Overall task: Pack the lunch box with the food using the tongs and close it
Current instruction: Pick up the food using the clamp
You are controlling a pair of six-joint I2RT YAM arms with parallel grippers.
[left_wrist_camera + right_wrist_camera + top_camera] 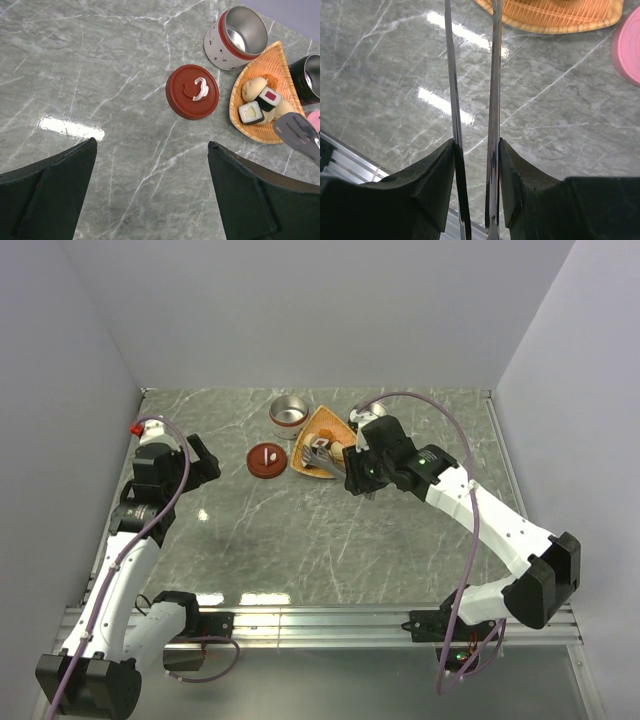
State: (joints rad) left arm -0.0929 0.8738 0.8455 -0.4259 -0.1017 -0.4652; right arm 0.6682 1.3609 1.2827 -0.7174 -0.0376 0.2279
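The lunch box (237, 37), a white cylinder with a red band and steel inside, stands open at the back (288, 412). Its red lid (192, 91) lies flat on the table beside it. The food (260, 100), rice rolls and beige lumps, sits on the orange woven tray (280, 60). My right gripper (476, 145) is shut on the tongs (494, 75), both thin arms pressed between its fingers. The tongs' flat tip (300, 132) hovers at the tray's near edge. My left gripper (150, 145) hangs open over bare marble, left of the lid, with nothing between its fingers.
A black steel-lined cup (310, 77) stands right of the tray. A pink round piece (630, 45) lies on the table near it. White walls enclose the table on three sides, and a metal rail (320, 618) runs along the near edge.
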